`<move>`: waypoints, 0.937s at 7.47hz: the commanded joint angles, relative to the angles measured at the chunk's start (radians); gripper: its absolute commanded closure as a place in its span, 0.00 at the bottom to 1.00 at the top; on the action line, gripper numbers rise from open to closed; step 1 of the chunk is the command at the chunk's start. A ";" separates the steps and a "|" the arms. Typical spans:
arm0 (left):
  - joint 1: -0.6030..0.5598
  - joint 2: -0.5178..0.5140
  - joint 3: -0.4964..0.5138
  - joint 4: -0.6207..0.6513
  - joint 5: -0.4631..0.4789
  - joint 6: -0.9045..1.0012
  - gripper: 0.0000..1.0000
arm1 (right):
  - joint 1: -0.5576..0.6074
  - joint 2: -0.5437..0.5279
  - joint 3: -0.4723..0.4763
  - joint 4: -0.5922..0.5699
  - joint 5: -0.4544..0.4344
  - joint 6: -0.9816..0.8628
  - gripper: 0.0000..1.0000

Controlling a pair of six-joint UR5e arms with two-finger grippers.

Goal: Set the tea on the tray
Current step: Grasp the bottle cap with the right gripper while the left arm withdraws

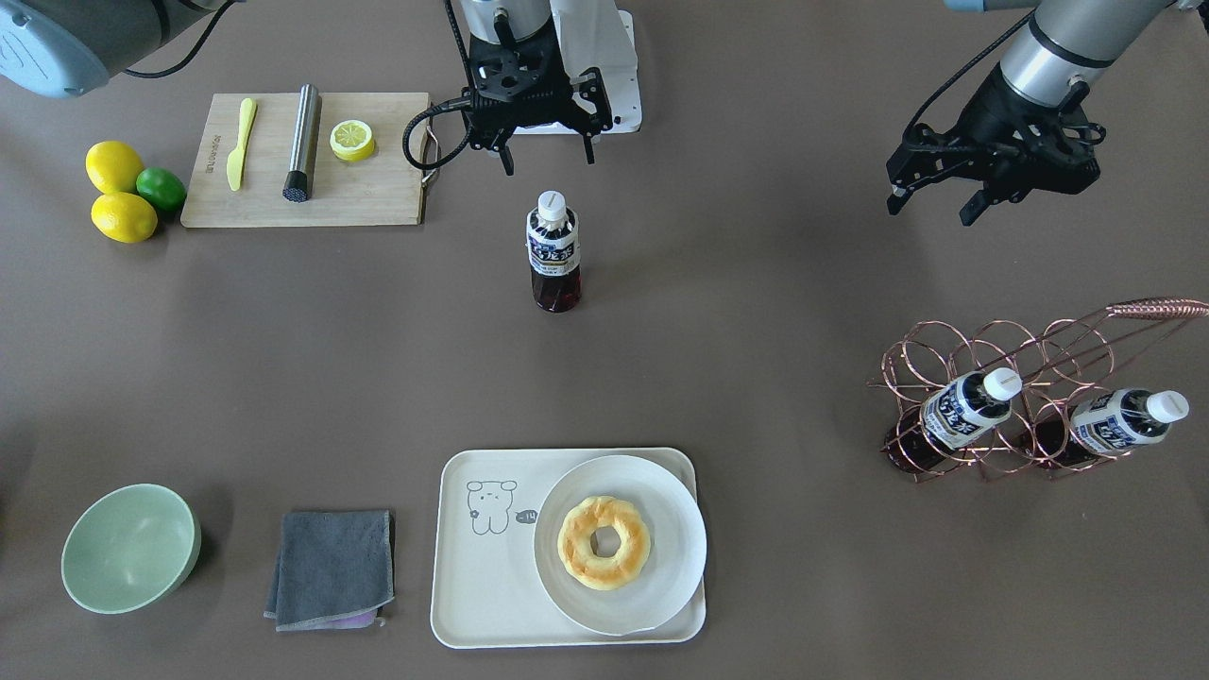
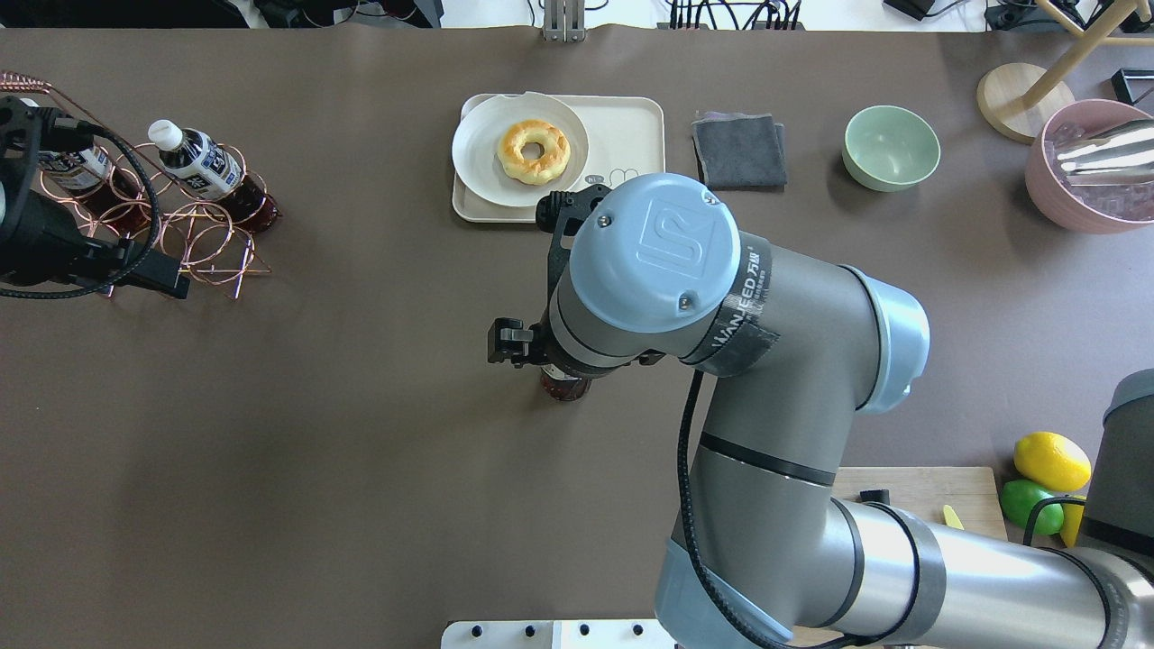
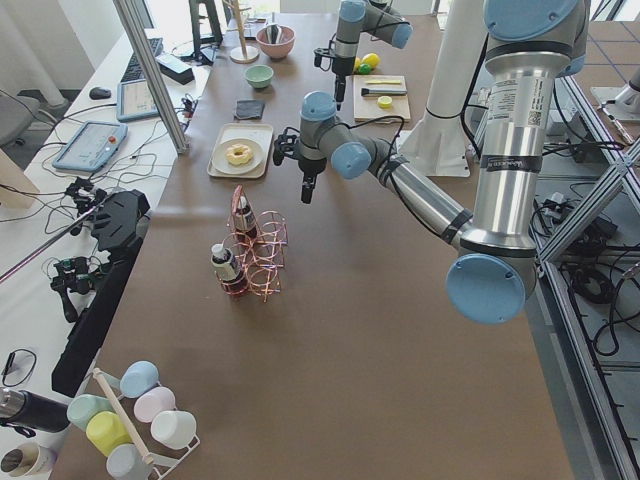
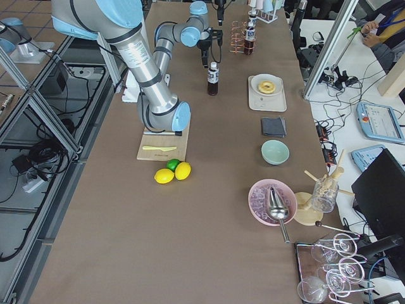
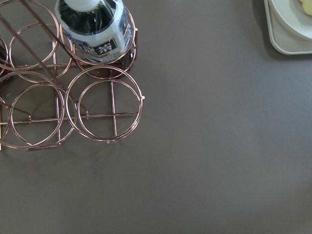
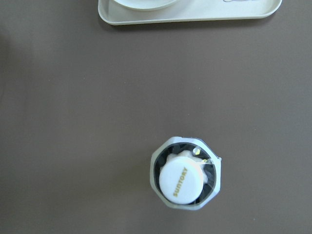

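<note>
One tea bottle point(image 1: 553, 250) stands upright on the bare table near the middle; its white cap shows below the middle of the right wrist view point(image 6: 183, 178). My right gripper point(image 1: 548, 156) is open and empty, hovering just above it on the robot's side. In the overhead view my right wrist hides all of the bottle but its base point(image 2: 563, 388). The cream tray point(image 1: 472, 567) lies beyond the bottle, with a round plate point(image 1: 661, 529) and a doughnut point(image 1: 604, 543) on it. My left gripper point(image 1: 930, 208) is open and empty, above the table near the wire rack.
A copper wire rack point(image 1: 992, 378) holds two more tea bottles point(image 1: 963, 408). A cutting board point(image 1: 378, 198) carries a knife, a metal muddler and a lemon slice, with lemons and a lime point(image 1: 161, 189) beside it. A green bowl point(image 1: 132, 548) and a grey cloth point(image 1: 332, 567) lie beside the tray.
</note>
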 commanded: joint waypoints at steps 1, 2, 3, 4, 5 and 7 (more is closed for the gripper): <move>-0.002 0.061 -0.003 -0.089 -0.001 -0.005 0.07 | -0.001 0.022 -0.073 -0.003 -0.070 -0.053 0.10; -0.002 0.061 -0.006 -0.091 -0.001 -0.011 0.06 | -0.003 0.025 -0.082 -0.003 -0.085 -0.053 0.13; -0.002 0.062 -0.011 -0.091 -0.001 -0.014 0.06 | -0.003 0.026 -0.082 -0.003 -0.087 -0.053 0.18; -0.002 0.068 -0.015 -0.091 0.000 -0.016 0.06 | -0.001 0.026 -0.079 -0.004 -0.090 -0.051 0.40; -0.002 0.070 -0.014 -0.091 0.000 -0.016 0.05 | -0.001 0.026 -0.081 -0.004 -0.096 -0.050 0.65; -0.002 0.068 -0.009 -0.091 0.000 -0.016 0.05 | 0.002 0.054 -0.082 -0.013 -0.105 -0.050 1.00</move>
